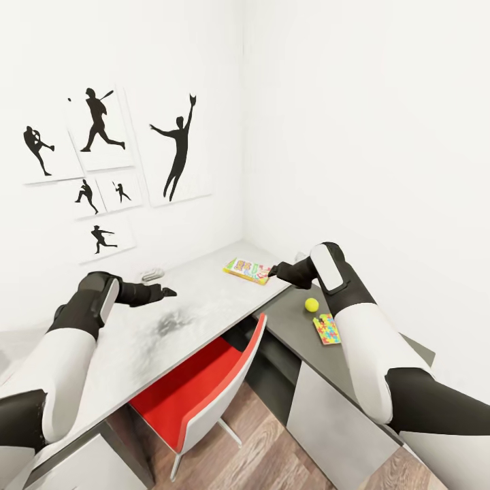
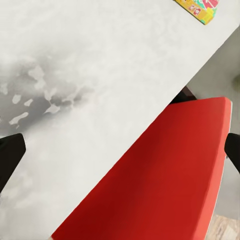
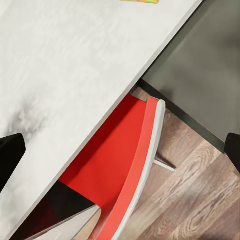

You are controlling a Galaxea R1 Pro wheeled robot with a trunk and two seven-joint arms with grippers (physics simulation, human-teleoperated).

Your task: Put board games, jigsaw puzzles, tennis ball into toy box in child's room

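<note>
A yellow-orange-green board game (image 1: 246, 270) lies flat on the pale grey table (image 1: 170, 327) near the corner of the room. On the lower dark wing sit the tennis ball (image 1: 312, 304) and one multicoloured jigsaw puzzle (image 1: 326, 329). My right gripper (image 1: 273, 271) hovers over the chair by the table's front edge, open and empty (image 3: 120, 152). My left gripper (image 1: 167, 292) hangs over the table's front edge, open and empty (image 2: 120, 152), with the board game's corner (image 2: 200, 9) far ahead of it. The toy box and the bed are out of view.
A red and white chair (image 1: 204, 388) is tucked under the table's front edge. A small grey object (image 1: 152, 275) lies near the back wall. Black sports silhouettes (image 1: 102, 163) hang on the white wall. Wood-plank floor (image 1: 272, 456) lies below.
</note>
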